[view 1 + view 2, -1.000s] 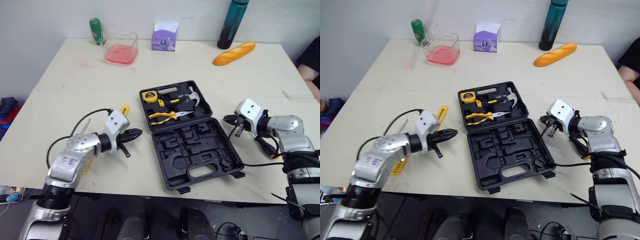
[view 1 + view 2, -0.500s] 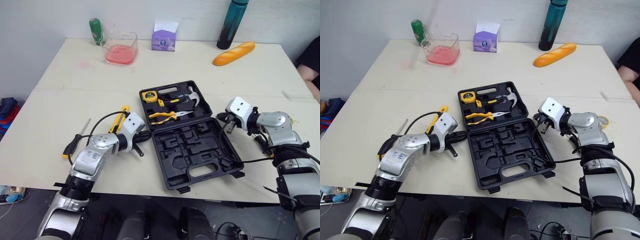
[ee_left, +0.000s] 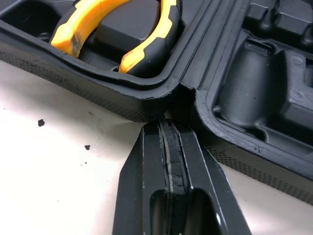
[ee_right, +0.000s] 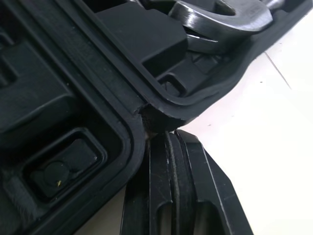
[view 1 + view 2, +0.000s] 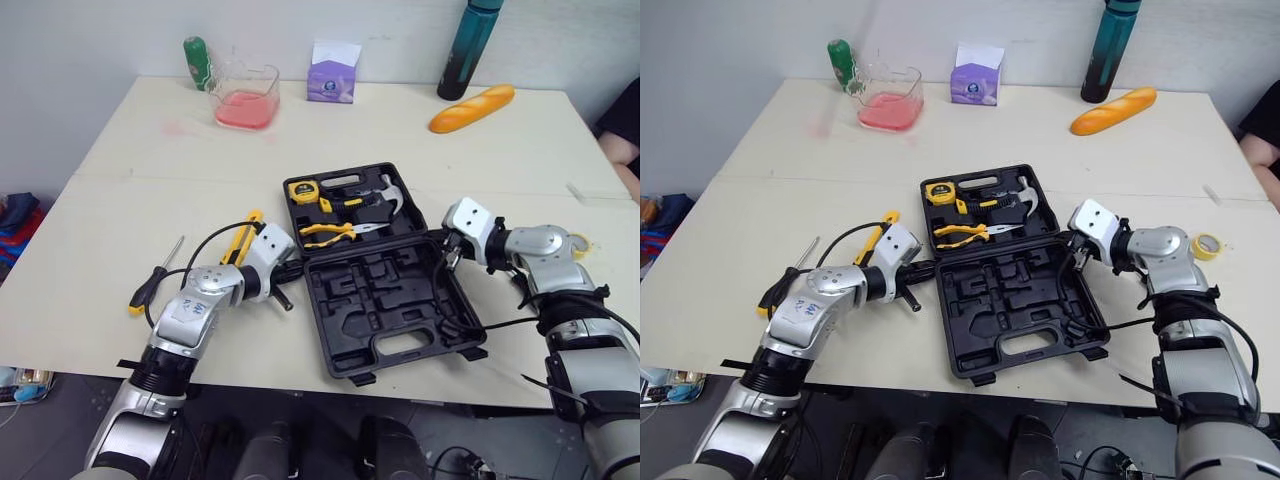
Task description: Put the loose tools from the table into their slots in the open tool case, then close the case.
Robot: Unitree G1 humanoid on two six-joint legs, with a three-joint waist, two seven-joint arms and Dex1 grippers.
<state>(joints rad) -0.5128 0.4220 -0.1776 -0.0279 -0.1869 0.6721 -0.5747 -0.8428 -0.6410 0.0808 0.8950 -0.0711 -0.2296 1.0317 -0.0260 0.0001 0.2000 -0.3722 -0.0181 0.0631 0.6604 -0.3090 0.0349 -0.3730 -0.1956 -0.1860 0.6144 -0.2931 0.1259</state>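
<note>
Tool case (image 5: 380, 300), table centre, open: tape measure (image 5: 301, 191), pliers (image 5: 325, 233), hammer (image 5: 385, 195) slotted in far half. Outstanding: screwdriver (image 5: 158, 275) and yellow-handled tool (image 5: 245, 228) loose at left; case unclosed. Left gripper (image 3: 168, 128), right gripper (image 4: 164, 139): pressed together, empty, at hinge ends.

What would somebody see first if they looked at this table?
The open black tool case in the middle of the table stands out, with yellow-handled pliers and a hammer in its far half. The left gripper and the right gripper, both shut, sit at its two sides by the hinge. A screwdriver lies loose on the robot's left.
</note>
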